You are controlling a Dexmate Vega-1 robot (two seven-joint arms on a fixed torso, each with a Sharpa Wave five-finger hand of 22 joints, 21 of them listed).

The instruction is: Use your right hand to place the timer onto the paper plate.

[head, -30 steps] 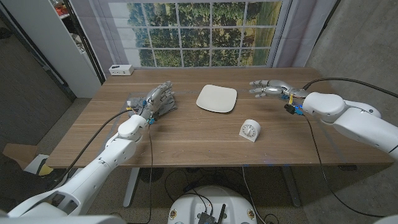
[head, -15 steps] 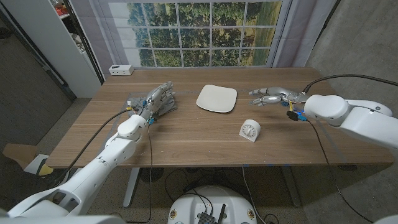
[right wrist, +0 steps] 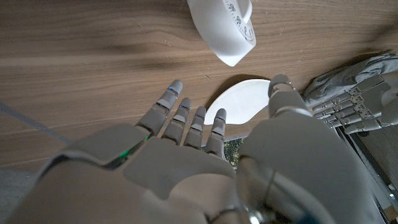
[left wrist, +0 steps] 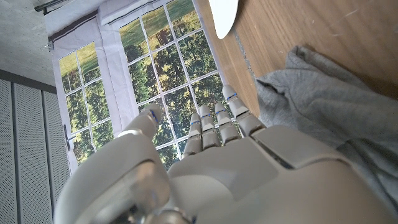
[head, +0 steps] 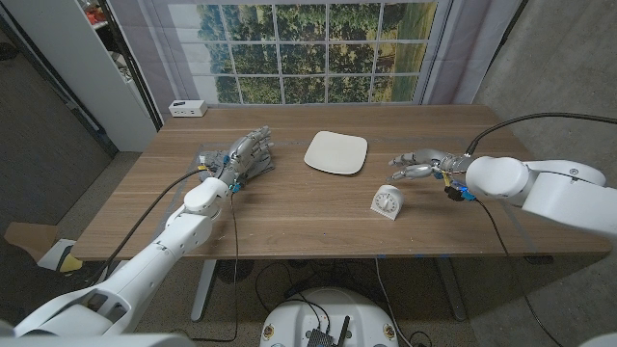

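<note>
Head view: timer (head: 387,202) upright on tabletop (head: 289,212), near-right of plate (head: 335,152). Right hand (head: 416,166) empty, fingers spread, just beyond timer, positioned to grasp. Left hand (head: 246,151) open, idle on grey cloth (head: 217,154).

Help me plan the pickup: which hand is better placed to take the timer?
Right. The right hand hovers open just beside the timer, while the left hand sits over a grey cloth across the table.

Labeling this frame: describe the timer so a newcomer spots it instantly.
On the wooden table, look toward the robot's right, nearer the front edge than the square paper plate. The timer is the small white upright object with a round dial, below the open right hand.
</note>
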